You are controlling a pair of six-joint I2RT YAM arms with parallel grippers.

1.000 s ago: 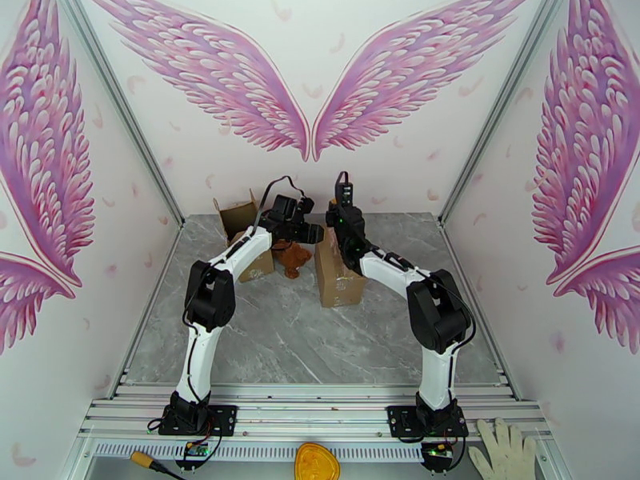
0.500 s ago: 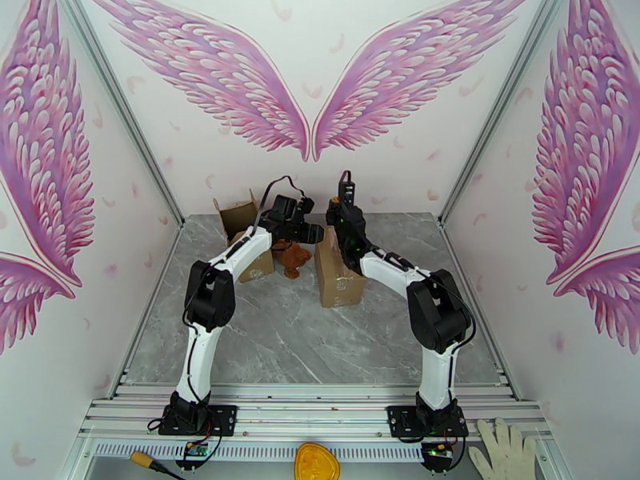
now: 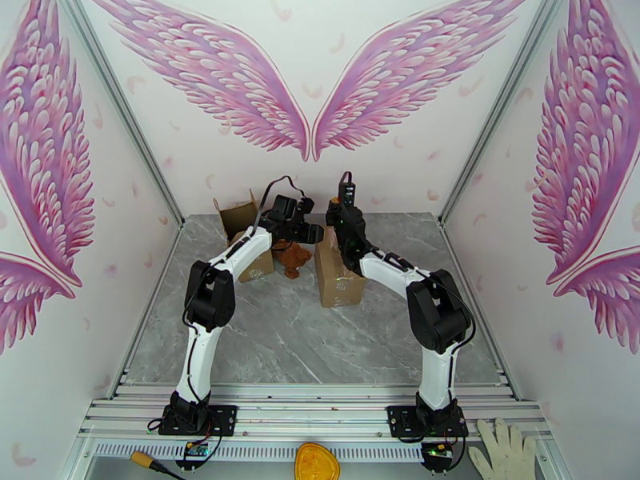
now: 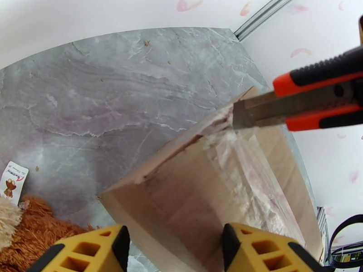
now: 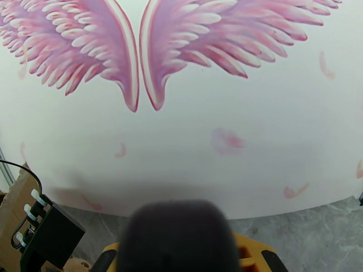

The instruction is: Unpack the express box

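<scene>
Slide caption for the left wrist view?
Knife at the taped edge of the box, open left pincer over it, toy beside.

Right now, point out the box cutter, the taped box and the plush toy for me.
box cutter (image 4: 261, 114), left wrist view, on its metal blade
taped box (image 4: 190, 209), left wrist view, on bare cardboard beside the tape
plush toy (image 4: 41, 216), left wrist view, on its brown fur

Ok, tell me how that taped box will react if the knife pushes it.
The box stands tall on a narrow base, so it may tip. Its cardboard looks stiff; the glossy tape is probably slippery under the knife.
</scene>
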